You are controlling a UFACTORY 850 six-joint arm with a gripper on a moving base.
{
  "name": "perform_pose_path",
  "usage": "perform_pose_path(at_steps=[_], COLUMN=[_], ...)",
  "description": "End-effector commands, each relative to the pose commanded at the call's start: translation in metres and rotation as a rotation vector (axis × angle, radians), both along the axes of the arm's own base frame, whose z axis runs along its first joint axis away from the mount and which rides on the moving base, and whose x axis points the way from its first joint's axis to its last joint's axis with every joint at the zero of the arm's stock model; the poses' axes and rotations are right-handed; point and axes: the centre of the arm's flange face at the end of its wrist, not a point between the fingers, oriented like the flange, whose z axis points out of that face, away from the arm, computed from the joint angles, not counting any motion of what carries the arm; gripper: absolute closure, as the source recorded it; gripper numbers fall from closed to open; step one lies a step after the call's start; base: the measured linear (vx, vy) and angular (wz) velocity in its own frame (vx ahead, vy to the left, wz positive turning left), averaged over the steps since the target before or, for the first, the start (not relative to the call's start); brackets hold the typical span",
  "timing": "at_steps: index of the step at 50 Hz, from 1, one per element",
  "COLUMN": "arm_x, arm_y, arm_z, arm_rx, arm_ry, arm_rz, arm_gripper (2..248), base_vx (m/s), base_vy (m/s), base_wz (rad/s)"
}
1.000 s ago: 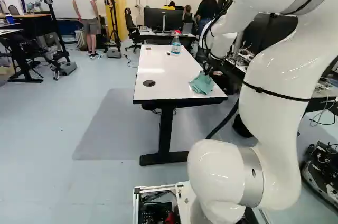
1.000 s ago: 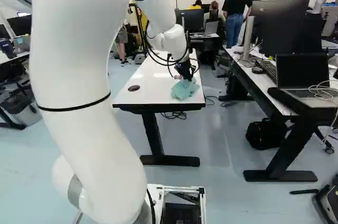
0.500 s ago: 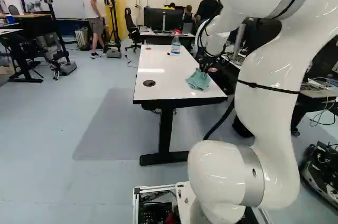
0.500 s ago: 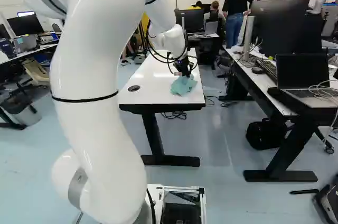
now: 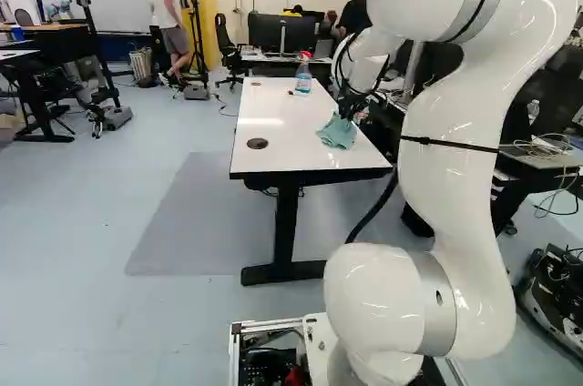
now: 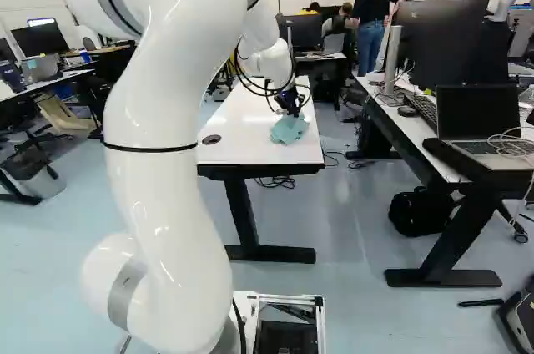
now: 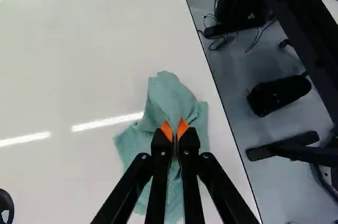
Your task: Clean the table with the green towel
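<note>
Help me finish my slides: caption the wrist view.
Black gripper pinching the bunched green towel on the white table, close to one edge.

I'm standing here and seeing no readable words, numbers or signs anywhere. The spray bottle near the far end of the white table is showing a label, but its print is looking too small to read.
</note>
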Motion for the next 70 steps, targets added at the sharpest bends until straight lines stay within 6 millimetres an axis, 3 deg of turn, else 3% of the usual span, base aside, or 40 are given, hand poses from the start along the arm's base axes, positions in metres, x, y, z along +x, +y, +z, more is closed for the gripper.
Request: perform_pose_path(at_steps=[18, 37, 59, 70], arm_x=[0.029, 0.035, 0.035, 0.025], arm_y=[-0.009, -0.01, -0.01, -0.005], arm_z=[-0.018, -0.044, -0.044, -0.043], arm_rx=[0.001, 0.009, 0.009, 0.012], arm_ry=[0.003, 0.036, 0.037, 0.046], arm_rz=[-0.002, -0.002, -0.002, 0.002], arm_gripper=[219, 219, 219, 219], base_vx=[0.0, 0.0, 0.0, 0.0], base_vy=[0.0, 0.0, 0.0, 0.0], base_wz=[0.0, 0.0, 0.0, 0.0])
